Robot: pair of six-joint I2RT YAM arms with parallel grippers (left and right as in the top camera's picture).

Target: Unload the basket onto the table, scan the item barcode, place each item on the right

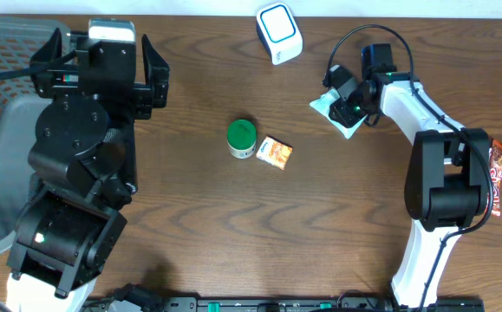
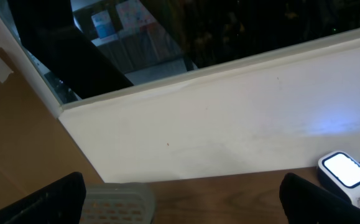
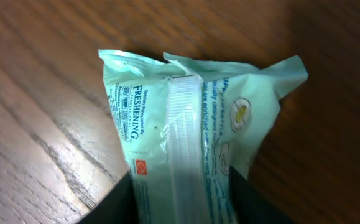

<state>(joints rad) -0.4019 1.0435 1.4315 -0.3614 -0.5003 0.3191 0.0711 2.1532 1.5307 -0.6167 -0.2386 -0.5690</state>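
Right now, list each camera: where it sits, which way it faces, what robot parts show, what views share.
Overhead: above the table, looking straight down; both arms show, right gripper on the pale green packet.
Left wrist: on the left arm, facing a white wall; left gripper open, fingertips at the bottom corners.
Right wrist: on the right arm, looking down at the packet; fingers clamp it.
Shared: scanner, overhead and left wrist; packet, overhead and right wrist.

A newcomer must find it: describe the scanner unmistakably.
Look to the far edge of the wooden table, near its middle. The scanner stands there, beyond the green-lidded jar and orange box. It is the only white block with a glowing blue-ringed face.
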